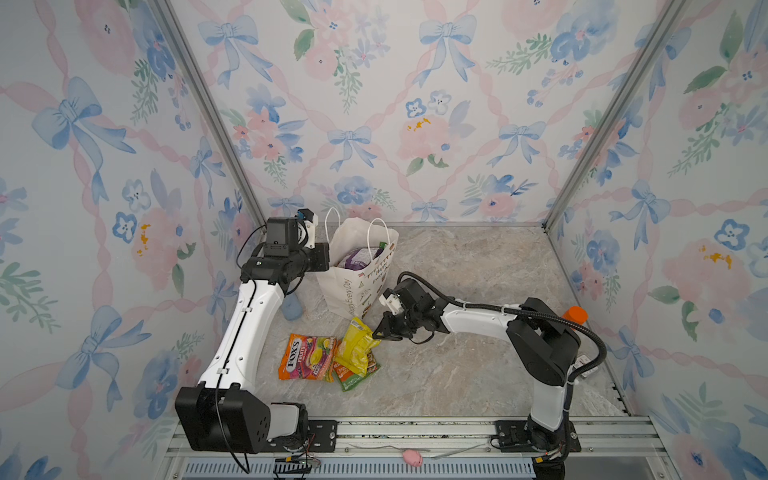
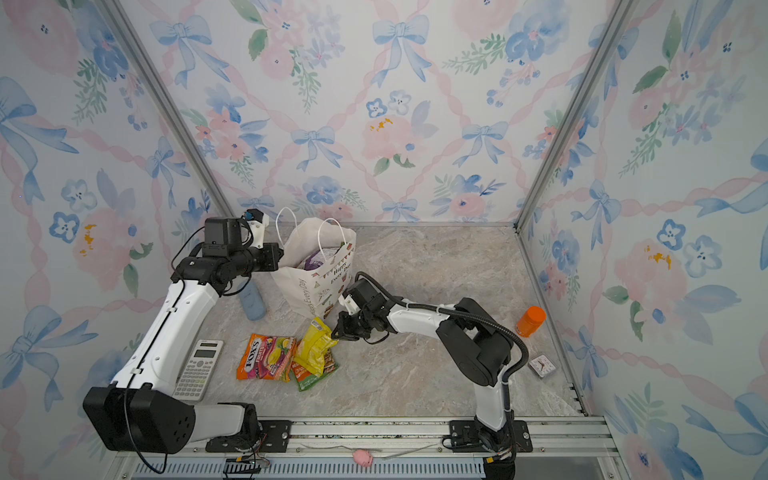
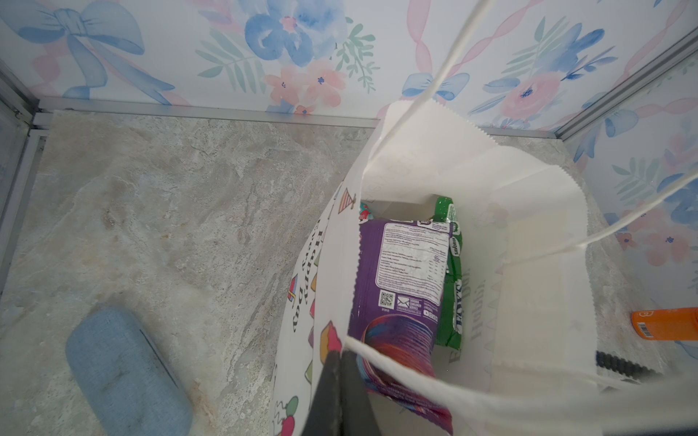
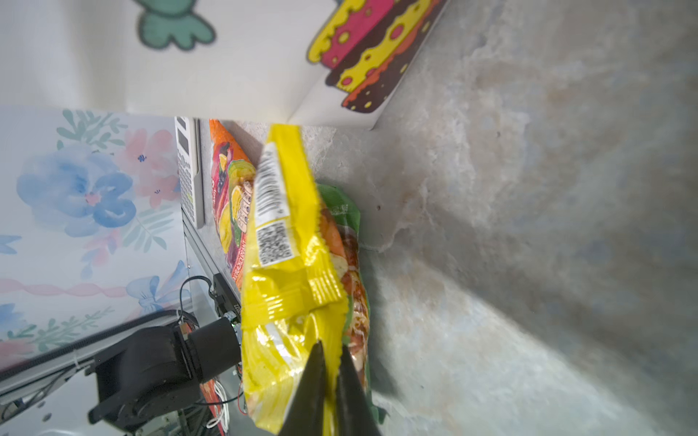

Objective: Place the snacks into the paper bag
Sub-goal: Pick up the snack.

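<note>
Black and narrow, the right gripper (image 4: 331,346) is pressed together on the crimped end seam of the yellow packet (image 4: 287,264), pinching only a thin strip of glossy, crinkled film. That packet lies partly on a green packet (image 1: 358,376) and against an orange packet (image 1: 305,357), all three on the marble-patterned table (image 1: 457,353) in front of the paper bag (image 1: 349,286). The left gripper (image 3: 342,353) is likewise closed, nipping the bag's rim where a cord handle starts, which seems to hold the mouth open. Inside, a purple packet (image 3: 396,271) and a second green packet (image 3: 453,302) stand on end.

Risks, as I judge them: the film is slick and the hold is at the very edge, so the seam could slide out on the lift. The packet could also swing and catch the bag's zigzag-cut rim or a handle loop. The bag is light, stiff paper, and a knock from the swinging packet might tip it or tear it at the left gripper's pinch. The slippery packets underneath could also be dragged along. A calculator (image 2: 199,368) and an orange-capped bottle (image 2: 531,322) sit well clear
</note>
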